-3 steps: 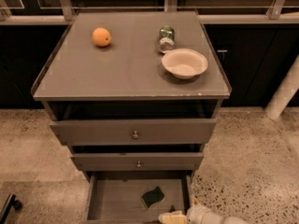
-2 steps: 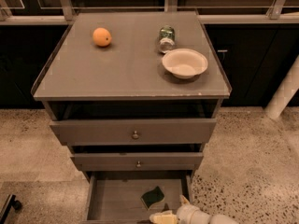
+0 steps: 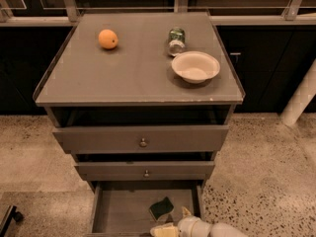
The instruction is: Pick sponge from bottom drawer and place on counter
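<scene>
The bottom drawer (image 3: 123,214) is pulled open below two knobbed drawers. The dark green sponge (image 3: 161,208) lies on its flat floor at the right side. My gripper (image 3: 173,222) comes in from the bottom edge of the view, right at the sponge's near side. One pale fingertip (image 3: 186,212) shows to the sponge's right, another (image 3: 163,229) below it. The sponge still rests on the drawer floor. The grey counter (image 3: 133,75) is the cabinet top above.
On the counter stand an orange fruit (image 3: 108,38), a green-topped jar lying on its side (image 3: 176,40) and a cream bowl (image 3: 195,66). Speckled floor surrounds the cabinet. A white post (image 3: 302,98) stands at the right. A dark wheel (image 3: 7,218) is at bottom left.
My gripper has moved left and a little forward along the drawer's front, closing in on the sponge. The sponge has not moved.
</scene>
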### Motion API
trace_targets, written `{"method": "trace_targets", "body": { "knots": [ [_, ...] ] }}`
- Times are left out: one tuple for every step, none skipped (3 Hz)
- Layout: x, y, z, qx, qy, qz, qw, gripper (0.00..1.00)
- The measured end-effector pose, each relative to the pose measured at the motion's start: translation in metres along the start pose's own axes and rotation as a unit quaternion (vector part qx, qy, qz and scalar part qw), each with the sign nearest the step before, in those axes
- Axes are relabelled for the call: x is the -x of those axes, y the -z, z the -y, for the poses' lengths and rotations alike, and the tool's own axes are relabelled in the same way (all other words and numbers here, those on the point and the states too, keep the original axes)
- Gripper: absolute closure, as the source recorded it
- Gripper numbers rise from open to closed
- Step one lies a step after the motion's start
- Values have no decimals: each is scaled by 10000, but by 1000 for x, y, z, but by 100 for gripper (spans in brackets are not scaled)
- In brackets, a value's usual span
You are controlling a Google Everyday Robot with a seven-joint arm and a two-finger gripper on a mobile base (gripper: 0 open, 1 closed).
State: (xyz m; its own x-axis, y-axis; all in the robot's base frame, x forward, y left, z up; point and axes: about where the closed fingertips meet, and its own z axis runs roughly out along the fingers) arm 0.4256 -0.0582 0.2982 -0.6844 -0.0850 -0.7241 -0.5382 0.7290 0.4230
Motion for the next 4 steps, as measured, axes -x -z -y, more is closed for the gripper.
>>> {"method": "trace_targets", "body": {
  "knots": [
    [-4, -3, 3, -131, 19, 107, 9999, 0],
    [-16, -63, 39, -96, 54, 390, 9992, 0],
    [-16, -64, 39, -96, 54, 390, 9992, 0],
    [-19, -77, 45, -149, 266, 405, 9987, 0]
  ]
}}
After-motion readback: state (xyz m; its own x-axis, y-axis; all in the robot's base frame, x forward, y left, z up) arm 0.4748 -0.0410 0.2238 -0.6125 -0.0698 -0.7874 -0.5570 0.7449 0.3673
